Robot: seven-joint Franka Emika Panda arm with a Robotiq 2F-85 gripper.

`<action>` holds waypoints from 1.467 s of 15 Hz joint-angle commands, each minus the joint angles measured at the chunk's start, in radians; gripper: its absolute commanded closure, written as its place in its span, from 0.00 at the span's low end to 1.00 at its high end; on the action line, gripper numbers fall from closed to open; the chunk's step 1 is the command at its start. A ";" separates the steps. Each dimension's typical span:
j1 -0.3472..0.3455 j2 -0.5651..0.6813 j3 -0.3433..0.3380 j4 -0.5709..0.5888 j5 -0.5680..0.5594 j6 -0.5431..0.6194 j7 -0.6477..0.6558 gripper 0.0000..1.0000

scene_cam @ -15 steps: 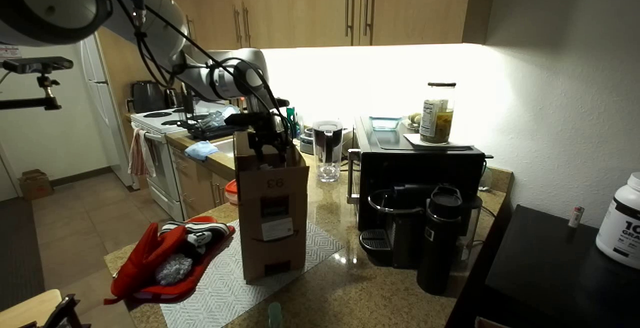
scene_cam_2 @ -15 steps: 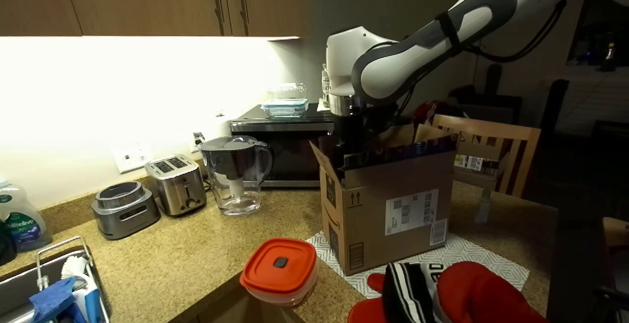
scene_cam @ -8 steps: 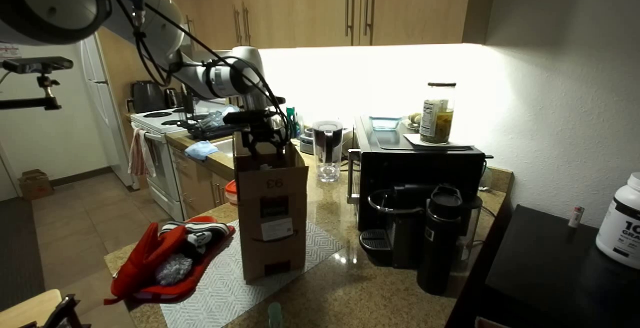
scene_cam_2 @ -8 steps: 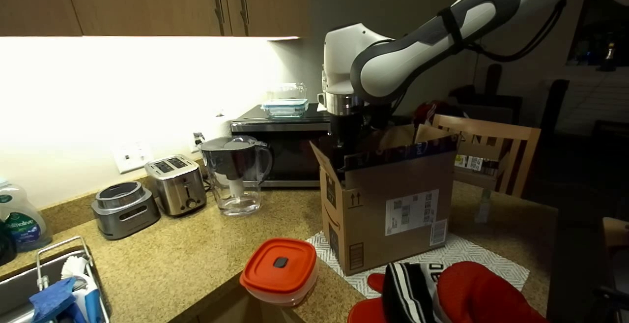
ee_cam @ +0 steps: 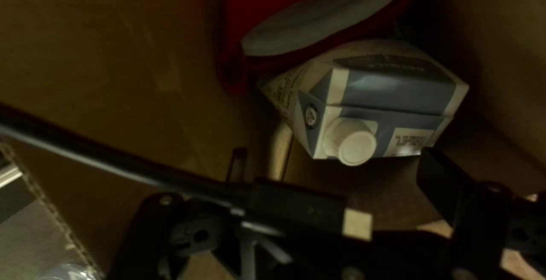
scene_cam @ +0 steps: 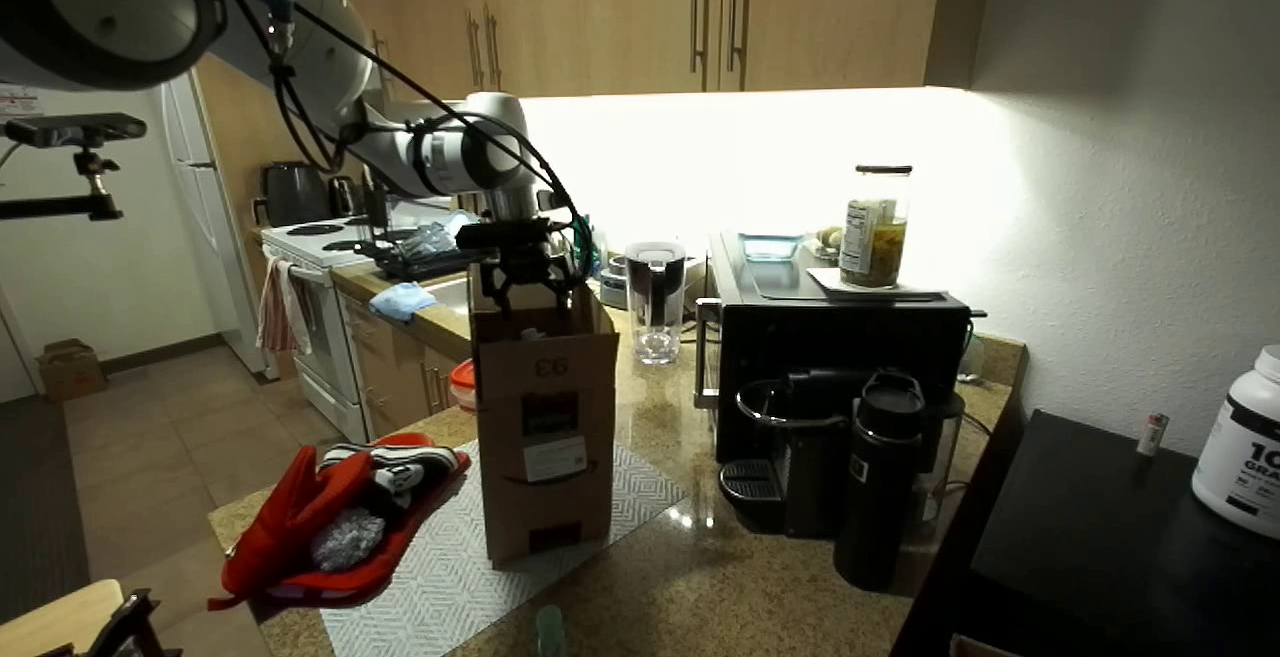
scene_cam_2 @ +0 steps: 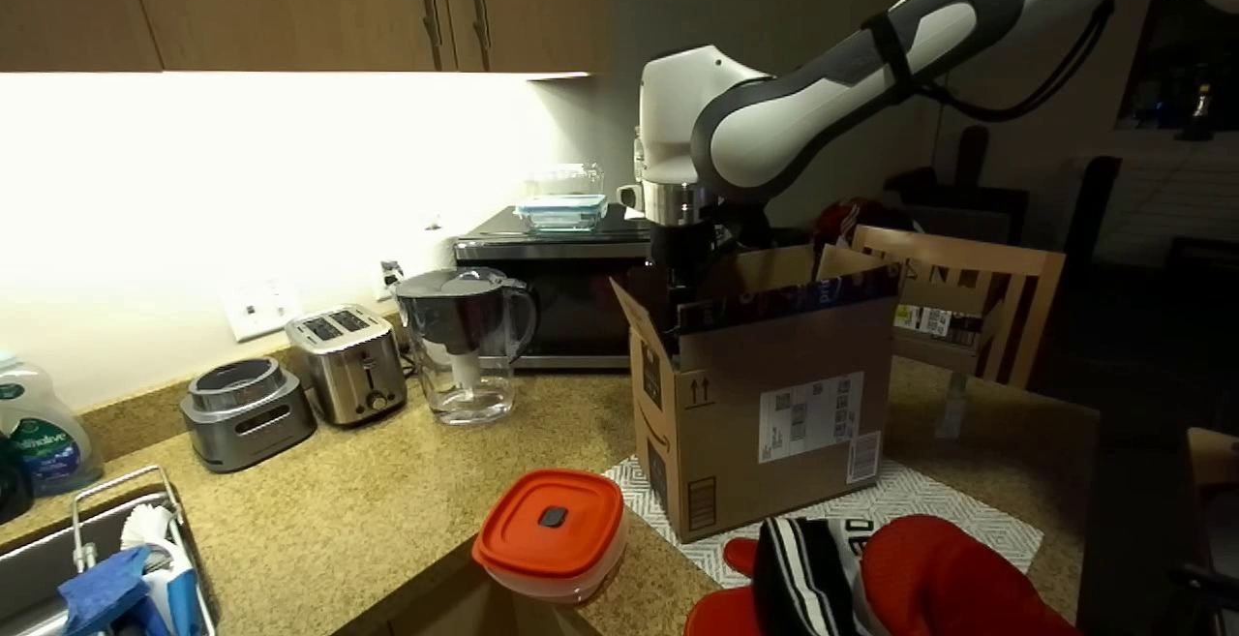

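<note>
Down in the mouth of the box (scene_cam_2: 721, 452): my gripper (ee_cam: 335, 165) hangs fingers-first, and both exterior views agree.
Fingers (ee_cam: 443, 182): 2, standing wide apart, black in the dim light.
Carton (ee_cam: 379, 86): blue and white, in the box, just past my fingertips, its top tilted toward me; whether either finger touches it, I can't tell.
Cap (ee_cam: 356, 144): white, round, turned up towards me.
Red cloth (ee_cam: 315, 20): right beside the carton, pale lining showing.
Mat (scene_cam: 420, 577): patterned, spread under the box on the counter (scene_cam_2: 387, 500).
Mitt (scene_cam: 300, 517): red too, lying beside the box, with a striped hat (scene_cam: 408, 482) against it.
Tub (scene_cam_2: 552, 530): 1 red lid on top, near the box at the counter's edge.
Pitcher (scene_cam_2: 460, 346): standing between the toaster (scene_cam_2: 348, 370) and the box in an exterior view.
</note>
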 commanded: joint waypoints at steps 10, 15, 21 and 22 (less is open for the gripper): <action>-0.026 -0.042 0.029 -0.086 -0.042 0.095 -0.233 0.00; -0.028 -0.042 0.026 -0.108 -0.059 0.123 -0.234 0.00; -0.031 -0.045 0.027 -0.128 -0.070 0.138 -0.236 0.00; -0.034 -0.045 0.030 -0.130 -0.064 0.143 -0.235 0.00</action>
